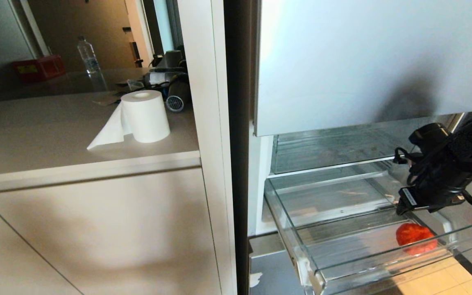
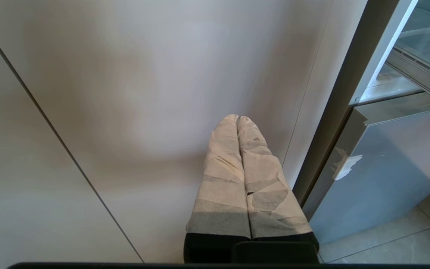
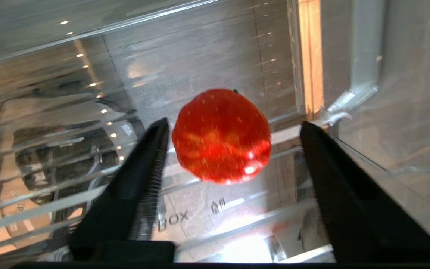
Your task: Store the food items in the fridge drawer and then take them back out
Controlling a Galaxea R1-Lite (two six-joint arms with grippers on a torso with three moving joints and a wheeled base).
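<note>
One round red-orange food item (image 1: 416, 239) lies on the ribbed bottom of the pulled-out clear fridge drawer (image 1: 289, 233), near its front right corner. My right gripper (image 3: 233, 124) hangs just above it, over the drawer (image 3: 200, 56). It is open, and its black fingers (image 3: 151, 157) stand above either side of the food item (image 3: 220, 136) without touching it. In the head view only the black wrist body (image 1: 441, 172) shows over the drawer. My left gripper (image 2: 237, 118) is parked, its taped fingers shut and empty, facing the pale cabinet panel.
A closed white fridge panel (image 1: 375, 61) hangs above the drawer, with a glass shelf (image 1: 330, 151) behind it. Left of the fridge post, a counter (image 1: 55, 135) carries a paper roll (image 1: 146, 116), a water bottle (image 1: 87, 55) and a red box (image 1: 39, 67). Lettering "BOX" (image 3: 174, 220) shows through the drawer bottom.
</note>
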